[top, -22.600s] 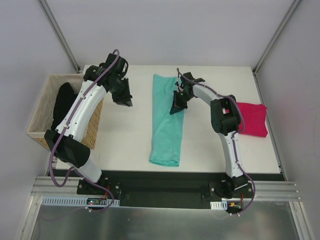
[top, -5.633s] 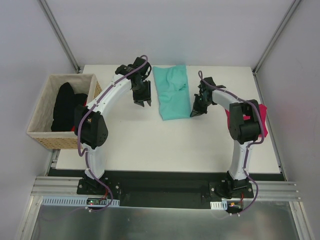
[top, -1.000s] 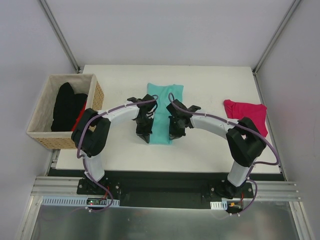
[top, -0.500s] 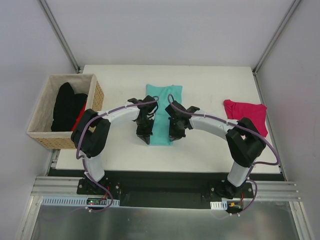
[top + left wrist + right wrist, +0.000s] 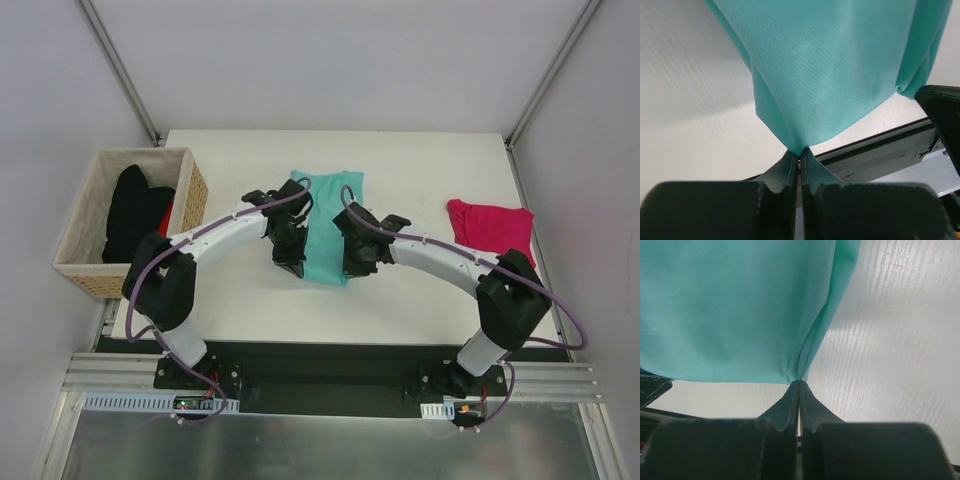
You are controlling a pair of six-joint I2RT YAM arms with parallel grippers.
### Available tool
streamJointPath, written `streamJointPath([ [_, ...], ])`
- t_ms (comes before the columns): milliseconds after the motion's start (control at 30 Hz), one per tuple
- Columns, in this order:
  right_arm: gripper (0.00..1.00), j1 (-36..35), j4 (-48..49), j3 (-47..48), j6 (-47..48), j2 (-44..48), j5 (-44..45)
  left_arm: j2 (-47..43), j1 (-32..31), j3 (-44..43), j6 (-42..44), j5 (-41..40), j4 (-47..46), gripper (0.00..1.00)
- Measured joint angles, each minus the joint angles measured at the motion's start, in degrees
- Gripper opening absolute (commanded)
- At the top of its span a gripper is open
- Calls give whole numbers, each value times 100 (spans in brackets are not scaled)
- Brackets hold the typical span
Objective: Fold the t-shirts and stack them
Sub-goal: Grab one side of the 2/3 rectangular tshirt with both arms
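Observation:
The teal-green t-shirt [image 5: 328, 222] lies folded in the middle of the table, its near end lifted off the surface. My left gripper [image 5: 293, 266] is shut on the shirt's near left corner [image 5: 799, 149]. My right gripper [image 5: 352, 270] is shut on the near right corner [image 5: 799, 379]. In both wrist views the teal cloth [image 5: 840, 65] hangs from the pinched fingertips above the white table [image 5: 890, 340]. A magenta-pink t-shirt [image 5: 492, 230] lies folded at the right side. Black t-shirts [image 5: 135, 212] fill the basket at the left.
The tan woven basket [image 5: 85, 272] stands at the table's left edge, with something red beside the black cloth. The black front rail [image 5: 330, 365] runs along the near edge. Frame posts rise at the back corners.
Both grippers have lifted the teal shirt's near corners and carried them toward the near edge; the arms' elbows have swung outward.

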State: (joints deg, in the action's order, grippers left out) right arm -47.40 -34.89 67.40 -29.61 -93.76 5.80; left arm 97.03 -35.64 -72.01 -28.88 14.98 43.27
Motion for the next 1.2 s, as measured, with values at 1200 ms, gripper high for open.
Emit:
streamJointPath([
  [1200,1,-345,-737,-162,66,1331,1001,-1110,-756,-238,-931,-343,708,0],
])
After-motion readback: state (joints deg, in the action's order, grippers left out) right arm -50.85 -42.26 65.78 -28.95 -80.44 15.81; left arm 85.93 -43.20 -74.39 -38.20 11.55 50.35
